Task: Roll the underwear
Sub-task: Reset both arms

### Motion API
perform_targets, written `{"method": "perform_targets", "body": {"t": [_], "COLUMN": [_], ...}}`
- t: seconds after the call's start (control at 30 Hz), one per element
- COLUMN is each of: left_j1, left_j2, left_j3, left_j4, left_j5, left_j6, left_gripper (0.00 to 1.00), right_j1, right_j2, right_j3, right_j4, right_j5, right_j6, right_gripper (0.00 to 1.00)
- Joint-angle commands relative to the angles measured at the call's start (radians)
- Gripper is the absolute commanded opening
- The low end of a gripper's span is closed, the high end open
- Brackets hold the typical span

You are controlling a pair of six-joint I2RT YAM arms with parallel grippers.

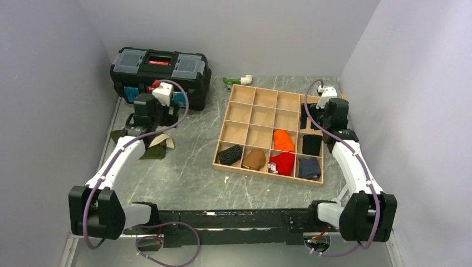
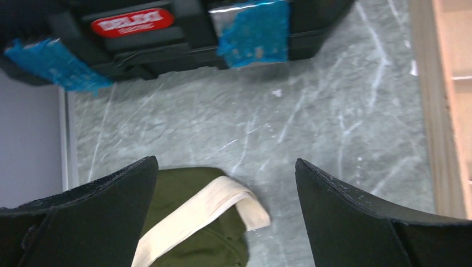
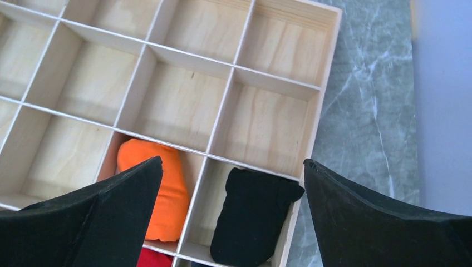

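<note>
Underwear (image 1: 230, 154), the black piece with fine grey ribs, looks already rolled and sits in the near-left compartment of the wooden tray (image 1: 266, 100), where the walls would keep the roll from springing loose; neither arm touches it. Starting at the left pincer (image 2: 225, 167): its jaws are spread wide and grasp nothing, hanging just above one olive green garment (image 2: 178, 186) whose cream band (image 2: 206, 214) flops out onto the bench (image 2: 311, 111), so I judge it is either leaving that piece alone or lining up on it, not on the task's garment. Beyond it stands one black toolbox (image 1: 160, 69) in the far-left corner, out of the working lane. The right pincer (image 3: 234, 164) is likewise released and empty, poised over the tray's right side, above one orange bundle (image 3: 167, 183) and one plain black bundle (image 3: 250, 217) in neighbouring compartments. Counting outward: two pincers, one tray that is four compartments across and, as best I can count, four deep, six filled compartments (the striped roll, one brown bundle (image 1: 254, 159), one red bundle (image 1: 283, 162), one navy bundle (image 1: 309, 167), the orange, the black), all in the two nearest rows, one bundle apiece, and one small green and white object (image 1: 236, 81) lying behind the tray
</note>
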Motion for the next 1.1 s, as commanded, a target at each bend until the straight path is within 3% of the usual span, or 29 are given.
{"method": "perform_targets", "body": {"t": [0.0, 0.17, 0.3, 0.63, 1.07], "left_j1": [0.135, 0.316, 0.383, 0.404, 0.404], "left_j2": [-0.038, -0.106, -0.165, -0.401, -0.666], "left_j3": [0.049, 0.014, -0.003, -0.016, -0.198], "left_j4": [-0.013, 0.021, 0.001, -0.105, -0.111], "left_j5": [0.116, 0.279, 0.327, 0.379, 0.426], "left_j6": [-0.039, -0.096, -0.112, -0.038, -0.009], "left_gripper": [0.99, 1.0, 0.99, 1.0, 0.99], "right_j1": [-0.015, -0.024, -0.025, -0.025, -0.025], "right_j2": [-0.063, -0.1, -0.103, -0.209, -0.478], "right_j3": [-0.034, -0.038, -0.013, 0.021, -0.146], "right_j4": [0.103, 0.108, 0.068, -0.02, -0.056], "right_j5": [0.109, 0.129, 0.132, 0.143, 0.105], "right_j6": [0.094, 0.1, 0.124, 0.111, 0.03], "right_gripper": [1.0, 1.0, 1.0, 1.0, 1.0]}}
